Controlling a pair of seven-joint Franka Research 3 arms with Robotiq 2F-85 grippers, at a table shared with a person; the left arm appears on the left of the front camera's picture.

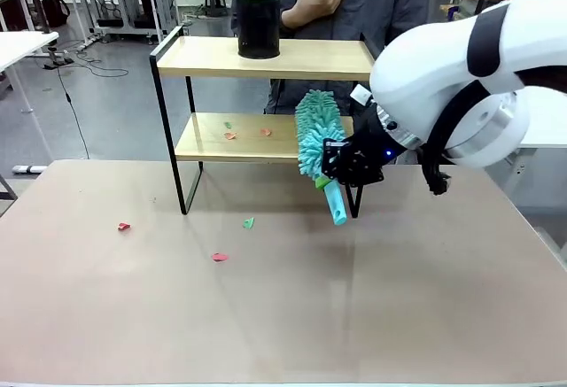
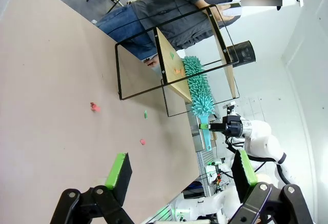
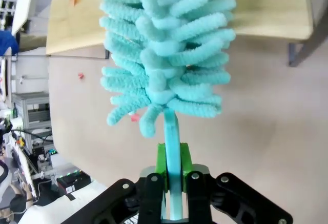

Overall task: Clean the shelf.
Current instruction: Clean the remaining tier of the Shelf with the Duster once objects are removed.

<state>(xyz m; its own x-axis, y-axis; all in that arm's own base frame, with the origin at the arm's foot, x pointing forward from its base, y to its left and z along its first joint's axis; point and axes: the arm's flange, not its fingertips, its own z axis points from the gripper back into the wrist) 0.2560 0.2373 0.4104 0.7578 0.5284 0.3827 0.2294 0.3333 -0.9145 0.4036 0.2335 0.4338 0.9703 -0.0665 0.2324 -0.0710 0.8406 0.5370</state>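
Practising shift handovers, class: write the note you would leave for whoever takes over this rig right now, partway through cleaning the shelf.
Claws: right claw shut on the duster handle, head at the right end of the shelf's lower board. left claw open, empty, above the table.
Done: possibly some sweeping; three scraps lie on the table.
Left: bits on the lower board; black canister stands on the top board.

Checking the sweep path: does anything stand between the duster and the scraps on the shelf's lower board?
Nothing visible. The duster, in the right gripper, is at the right end of the lower board; the scraps lie to its left.
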